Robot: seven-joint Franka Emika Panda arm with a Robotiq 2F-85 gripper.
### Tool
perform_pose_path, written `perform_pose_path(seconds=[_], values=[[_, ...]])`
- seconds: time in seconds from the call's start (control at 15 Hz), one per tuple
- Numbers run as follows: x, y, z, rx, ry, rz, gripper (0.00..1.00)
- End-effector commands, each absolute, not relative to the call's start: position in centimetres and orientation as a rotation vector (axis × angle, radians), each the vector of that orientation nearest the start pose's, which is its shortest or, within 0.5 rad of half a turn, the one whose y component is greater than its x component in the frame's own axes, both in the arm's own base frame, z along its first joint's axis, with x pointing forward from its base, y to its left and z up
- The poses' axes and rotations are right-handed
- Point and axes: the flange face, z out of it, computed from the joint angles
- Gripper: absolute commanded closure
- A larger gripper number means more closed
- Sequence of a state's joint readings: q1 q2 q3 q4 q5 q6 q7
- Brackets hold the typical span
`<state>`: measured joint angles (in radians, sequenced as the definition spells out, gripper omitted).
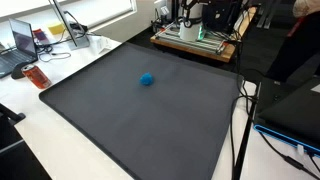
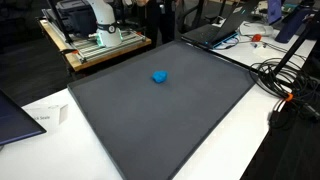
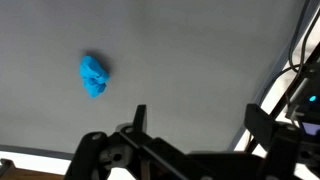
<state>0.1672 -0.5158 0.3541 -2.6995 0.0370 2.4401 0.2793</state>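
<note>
near the middle of the dark grey mat (image 1: 120, 125) lies a small crumpled blue object (image 1: 147, 79), alone on the mat's surface in both exterior views. over the mat, in the wrist view, the gripper (image 3: 195, 118) hangs above the bare surface with its two fingers (image 3: 140, 116) spread wide, pinching nothing. the blue object sits on the mat well apart from them, beyond one fingertip. black cables (image 3: 300, 50) run just past the mat's edge.

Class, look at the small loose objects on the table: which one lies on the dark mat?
The blue lump, alone near the middle of the mat; the reddish object lies off it on the white tabletop.
</note>
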Motion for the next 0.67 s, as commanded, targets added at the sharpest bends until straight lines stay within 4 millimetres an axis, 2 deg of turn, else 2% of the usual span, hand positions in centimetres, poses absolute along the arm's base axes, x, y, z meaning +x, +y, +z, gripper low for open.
perform_pose_path(seconds=[0.0,0.4,0.6], values=[[34.2,19.1,40.3,-3.147,-0.306,-0.424,0.0],[34.2,19.1,40.3,-3.147,-0.306,-0.424,0.0],[35.3,18.9,39.1,-3.137,-0.361,-0.429,0.0]])
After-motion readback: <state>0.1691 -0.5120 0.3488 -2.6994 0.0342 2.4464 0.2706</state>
